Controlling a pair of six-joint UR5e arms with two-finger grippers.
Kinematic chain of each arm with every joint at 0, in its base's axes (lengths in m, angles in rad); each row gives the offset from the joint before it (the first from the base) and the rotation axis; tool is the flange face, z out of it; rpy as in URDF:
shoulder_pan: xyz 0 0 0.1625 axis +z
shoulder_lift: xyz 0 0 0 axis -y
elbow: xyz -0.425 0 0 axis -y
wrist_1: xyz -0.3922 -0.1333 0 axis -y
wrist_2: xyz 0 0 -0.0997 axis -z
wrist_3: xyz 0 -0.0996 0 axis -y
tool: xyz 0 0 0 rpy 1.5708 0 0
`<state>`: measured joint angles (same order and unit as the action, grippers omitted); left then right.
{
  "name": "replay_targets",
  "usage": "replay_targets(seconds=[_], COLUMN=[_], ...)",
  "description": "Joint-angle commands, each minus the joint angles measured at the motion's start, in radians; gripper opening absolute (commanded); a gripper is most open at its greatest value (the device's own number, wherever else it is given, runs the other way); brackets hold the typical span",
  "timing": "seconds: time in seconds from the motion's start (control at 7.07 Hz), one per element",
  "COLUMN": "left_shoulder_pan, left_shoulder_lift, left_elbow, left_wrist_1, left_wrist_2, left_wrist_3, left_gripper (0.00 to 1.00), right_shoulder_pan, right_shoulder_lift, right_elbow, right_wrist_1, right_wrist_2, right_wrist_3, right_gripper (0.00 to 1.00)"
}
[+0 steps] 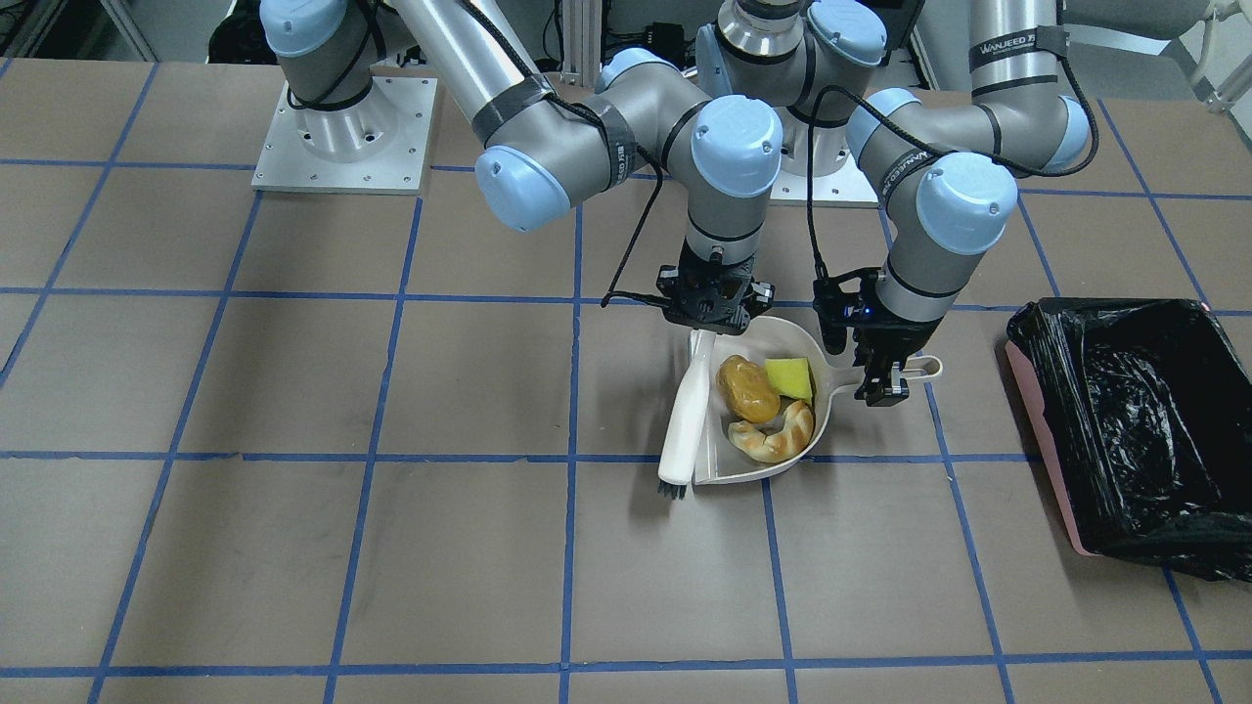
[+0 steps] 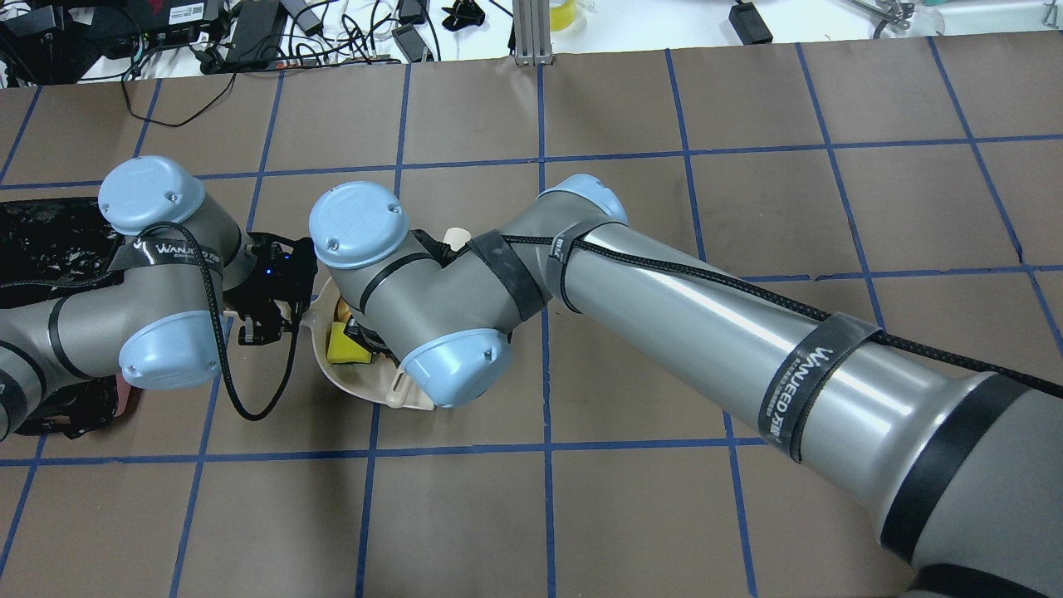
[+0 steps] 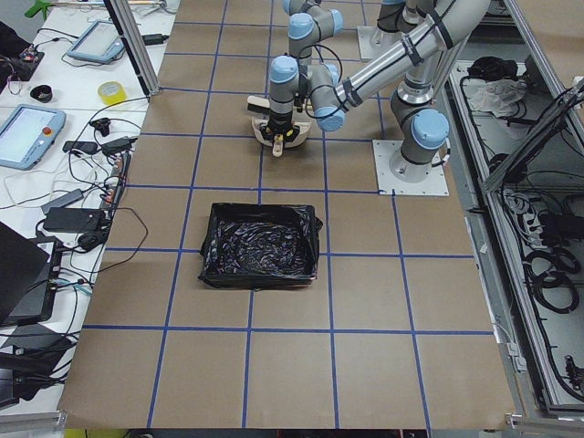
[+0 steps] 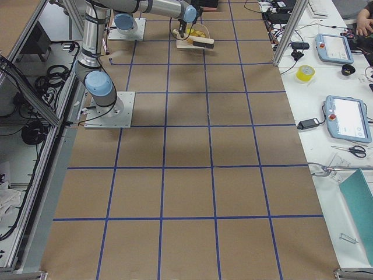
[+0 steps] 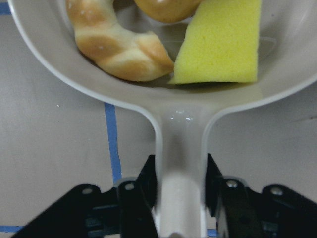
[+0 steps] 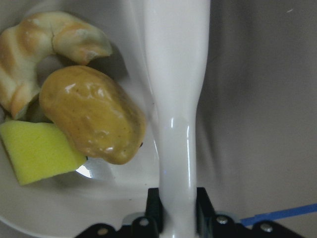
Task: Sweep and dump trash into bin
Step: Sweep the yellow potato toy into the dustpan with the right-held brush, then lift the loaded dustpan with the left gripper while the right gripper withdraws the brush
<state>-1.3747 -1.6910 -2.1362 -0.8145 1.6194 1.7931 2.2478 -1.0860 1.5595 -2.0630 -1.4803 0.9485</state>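
The cream-white dustpan (image 1: 722,465) is held just above the table and holds all the trash: a golden-brown potato-shaped lump (image 1: 747,388), a croissant-like piece (image 1: 776,435) and a yellow-green wedge (image 1: 790,377). My left gripper (image 1: 888,376) is shut on the dustpan's handle (image 5: 181,148). My right gripper (image 1: 711,328) is shut on the handle of a white brush (image 1: 682,420), which lies along the pan's side with its dark bristles at the pan's open edge. The brush handle (image 6: 176,99) passes beside the lump (image 6: 91,116). The pink bin with a black bag (image 1: 1135,430) stands apart, on my left.
The bin (image 3: 260,245) stands about one grid square from the dustpan. Both arm bases stand at the table's robot side. Brown table covering with blue tape grid (image 1: 391,548) surrounds the pan. Cables and devices lie on the far bench (image 2: 249,33).
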Motion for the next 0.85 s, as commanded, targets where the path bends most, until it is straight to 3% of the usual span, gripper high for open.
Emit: replay_targets(seconds=[0.0,0.14,0.42,0.71], left_shoulder_pan=[0.0,0.006,0.041,0.126], left_shoulder_lift=[-0.003,-0.003,-0.009,-0.016], left_elbow=[0.001,0.001,0.025,0.05], left_wrist_1=[0.003,0.006,0.0,-0.044], left_wrist_2=[-0.003,-0.03,-0.181,-0.31], left_wrist_3=[0.0,-0.003,-0.041,-0.044], left_gripper=[0.0,0.0,0.0,0.0], right_shoulder_pan=[-0.049,-0.092,-0.251,-0.423], right_shoulder_lift=[-0.057,-0.095,-0.175,-0.199], right_elbow=[-0.001,-0.001,0.002,0.013], right_wrist_1=[0.114,0.192,0.312,0.334], right_wrist_2=[-0.017,-0.076,-0.095,-0.181], right_wrist_3=[-0.074,-0.168,-0.378,-0.619], right_gripper=[0.0,0.0,0.0,0.0])
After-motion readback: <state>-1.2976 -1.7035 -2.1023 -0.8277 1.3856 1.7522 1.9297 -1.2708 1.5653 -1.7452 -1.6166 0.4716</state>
